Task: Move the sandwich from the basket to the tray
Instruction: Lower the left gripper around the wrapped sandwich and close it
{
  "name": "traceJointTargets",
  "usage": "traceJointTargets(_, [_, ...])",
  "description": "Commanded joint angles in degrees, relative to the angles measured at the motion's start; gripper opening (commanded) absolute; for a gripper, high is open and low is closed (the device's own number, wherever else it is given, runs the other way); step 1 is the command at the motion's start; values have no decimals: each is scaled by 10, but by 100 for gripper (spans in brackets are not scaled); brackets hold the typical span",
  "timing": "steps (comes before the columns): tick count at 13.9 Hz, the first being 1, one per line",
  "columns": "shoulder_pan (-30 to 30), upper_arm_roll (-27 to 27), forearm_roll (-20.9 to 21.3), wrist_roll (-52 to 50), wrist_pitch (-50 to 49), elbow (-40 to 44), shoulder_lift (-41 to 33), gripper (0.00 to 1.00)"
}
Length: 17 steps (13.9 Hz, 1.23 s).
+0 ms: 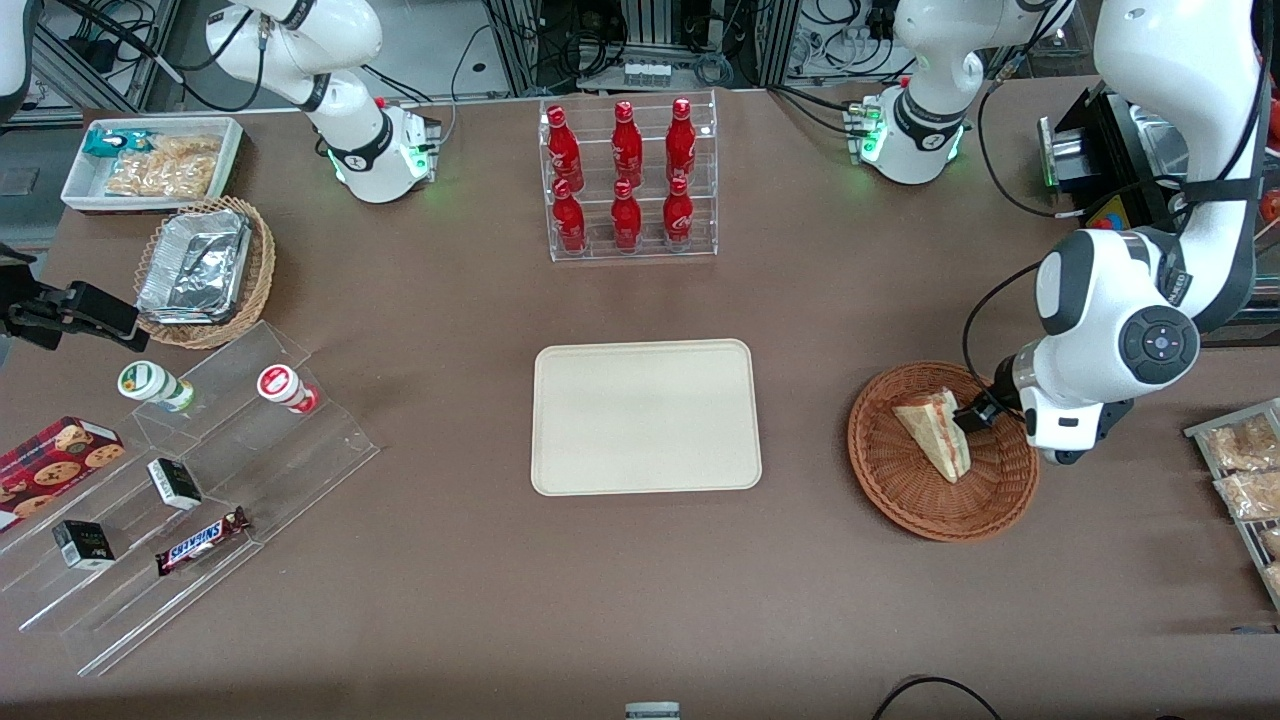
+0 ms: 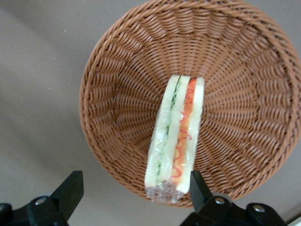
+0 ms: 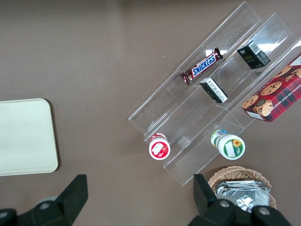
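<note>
The gripper point(image 2: 134, 195), spread wide above the sandwich point(image 2: 175, 141) in the basket point(image 2: 113, 84), seems off-center, so it could be knocked over.

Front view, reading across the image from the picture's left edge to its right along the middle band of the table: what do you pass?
Snickers bar on the clear stepped stand → empty tray → basket holding the sandwich → open gripper above the sandwich and the basket → bagged pastries.
</note>
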Motion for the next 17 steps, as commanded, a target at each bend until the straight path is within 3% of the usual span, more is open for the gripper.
traceJointTargets(1, [4,-12,-4,-17,33,1,19,100])
traceJointTargets(12, [27,-29,-3,13,102,-2,104,100])
traceJointTargets(14, [26,-34,-4,12,103,-1,105,84])
traceJointTargets(17, [24,-40,-4,12,105,-1,108,42])
